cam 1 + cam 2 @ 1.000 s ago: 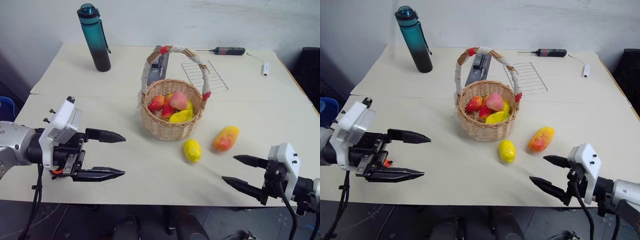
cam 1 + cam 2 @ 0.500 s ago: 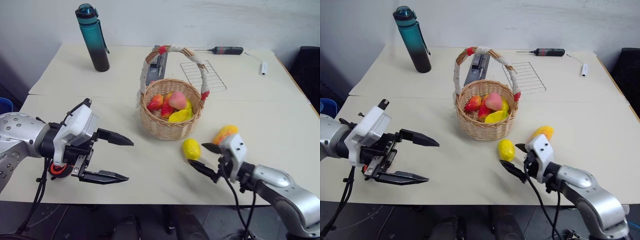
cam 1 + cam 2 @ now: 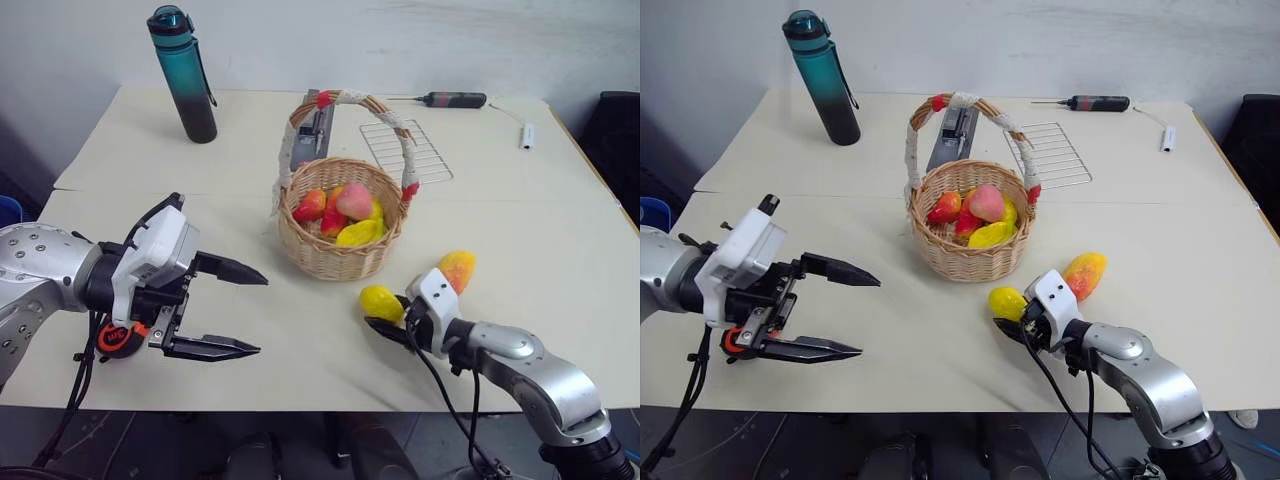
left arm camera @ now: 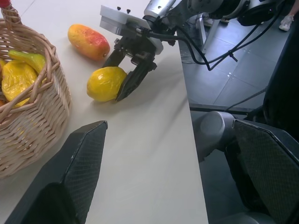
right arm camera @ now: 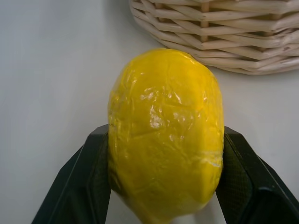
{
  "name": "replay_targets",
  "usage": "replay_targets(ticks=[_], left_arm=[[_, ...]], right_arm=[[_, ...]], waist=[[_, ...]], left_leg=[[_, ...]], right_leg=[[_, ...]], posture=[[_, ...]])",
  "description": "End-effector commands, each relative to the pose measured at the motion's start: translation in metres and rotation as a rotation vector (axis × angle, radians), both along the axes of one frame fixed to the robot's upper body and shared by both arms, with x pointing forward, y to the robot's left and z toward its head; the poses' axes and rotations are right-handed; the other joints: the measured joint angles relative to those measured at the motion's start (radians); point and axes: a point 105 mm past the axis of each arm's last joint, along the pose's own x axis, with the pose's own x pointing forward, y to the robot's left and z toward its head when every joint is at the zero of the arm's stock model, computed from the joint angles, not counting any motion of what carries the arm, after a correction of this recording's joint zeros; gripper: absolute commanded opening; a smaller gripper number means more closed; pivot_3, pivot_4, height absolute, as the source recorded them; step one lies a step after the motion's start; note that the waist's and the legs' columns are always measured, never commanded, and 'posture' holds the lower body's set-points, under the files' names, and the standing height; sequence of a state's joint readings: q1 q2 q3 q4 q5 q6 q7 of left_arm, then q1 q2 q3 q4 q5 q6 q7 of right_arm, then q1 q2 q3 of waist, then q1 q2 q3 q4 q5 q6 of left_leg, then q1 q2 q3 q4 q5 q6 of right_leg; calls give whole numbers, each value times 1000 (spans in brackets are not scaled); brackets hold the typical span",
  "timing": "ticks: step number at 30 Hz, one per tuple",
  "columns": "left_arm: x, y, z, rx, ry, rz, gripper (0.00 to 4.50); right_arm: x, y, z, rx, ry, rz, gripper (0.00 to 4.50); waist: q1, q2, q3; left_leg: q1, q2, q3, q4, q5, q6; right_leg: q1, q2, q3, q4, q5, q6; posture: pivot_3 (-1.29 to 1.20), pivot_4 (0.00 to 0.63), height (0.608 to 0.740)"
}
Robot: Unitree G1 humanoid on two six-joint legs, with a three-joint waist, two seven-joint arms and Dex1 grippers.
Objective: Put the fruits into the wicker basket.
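The right gripper [image 5: 161, 186] is nearest the table's front edge and has its two black fingers [image 5: 88, 186] pressed against either flank of the yellow lemon [image 5: 163, 135], which sits on the table [image 3: 300, 380] just short of the wicker basket [image 3: 342, 255]. The fingers bear on the lower, narrower half of a smooth, glossy oval wrapped in film; judged from this, the main risk is that the lemon squirts forward out of the jaws under squeeze or rotates about the contact line during lift, because the curved skin gives little flat bearing surface. A drop near the front edge could let it roll off the table. The left gripper [image 3: 238, 310] hangs over the table to the left with its fingers spread wide and empty, well apart from the fruit, so it poses no interference unless it travels toward the basket at the same time as the right arm. Just beyond the lemon lies the mango [image 3: 456, 270], near the right wrist; a careless swing of that arm could knock it away. Further on, the basket already holds several fruits [image 3: 345, 215] piled near the rim, so a release from height may bounce the lemon back out. The arched handle [image 3: 345, 105] crosses above the opening, and an approach path straight over the near rim risks striking it and shifting or tipping the light basket. Behind stand a water bottle [image 3: 186, 75], a wire rack [image 3: 405, 150] and a screwdriver [image 3: 455, 100], all clear of the work.
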State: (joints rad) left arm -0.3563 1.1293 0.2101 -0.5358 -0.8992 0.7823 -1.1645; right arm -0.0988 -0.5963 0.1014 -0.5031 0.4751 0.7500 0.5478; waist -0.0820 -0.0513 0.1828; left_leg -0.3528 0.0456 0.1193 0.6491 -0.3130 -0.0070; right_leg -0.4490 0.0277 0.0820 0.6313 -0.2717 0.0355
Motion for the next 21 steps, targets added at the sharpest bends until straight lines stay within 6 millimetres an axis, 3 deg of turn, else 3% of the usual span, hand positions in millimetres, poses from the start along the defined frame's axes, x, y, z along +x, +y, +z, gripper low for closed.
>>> replay_targets(ticks=[1,4,6,11,13,15,17,21], left_arm=[[4,0,8,-22,-56,14,4500],[7,2,11,-48,-63,41,4500],[11,3,14,-69,-81,65,4500],[20,0,22,-132,-110,103,4500],[21,-1,21,-134,-118,107,4500],[23,-2,20,-132,-130,113,4500],[23,-4,21,-139,-136,115,4500],[25,-4,23,-149,-142,121,4500]], right_arm=[[-12,-2,28,70,-73,97,2421],[-30,4,55,162,-91,245,2421],[-30,7,75,167,-137,298,2421],[17,30,127,199,-302,220,2421],[44,52,142,183,-344,164,2421],[65,68,145,145,-347,105,2421],[70,73,138,108,-341,96,2421],[71,73,131,93,-323,110,3793]], waist=[[2,0,0],[2,0,0],[-4,0,0],[-14,-1,1],[-17,-1,1],[-24,0,0],[-22,-2,0],[-3,-2,-1]], left_leg=[[0,0,0,0,0,0],[0,0,0,0,0,0],[0,0,0,1,0,0],[1,-1,0,3,3,0],[2,-1,-2,2,4,-1],[1,-1,-1,2,4,-1],[-2,-1,-1,0,5,-2],[-14,-1,-1,3,5,-7]], right_leg=[[0,0,0,0,0,0],[0,0,0,0,0,1],[1,0,0,1,0,1],[0,0,1,4,4,0],[1,1,1,5,4,-2],[-1,1,2,6,4,-2],[-5,1,2,8,3,-3],[-20,0,2,16,0,-2]], posture=[[0,150,740],[0,150,740],[0,150,740],[0,150,740],[0,150,740],[0,150,740],[0,150,740],[0,150,740]])
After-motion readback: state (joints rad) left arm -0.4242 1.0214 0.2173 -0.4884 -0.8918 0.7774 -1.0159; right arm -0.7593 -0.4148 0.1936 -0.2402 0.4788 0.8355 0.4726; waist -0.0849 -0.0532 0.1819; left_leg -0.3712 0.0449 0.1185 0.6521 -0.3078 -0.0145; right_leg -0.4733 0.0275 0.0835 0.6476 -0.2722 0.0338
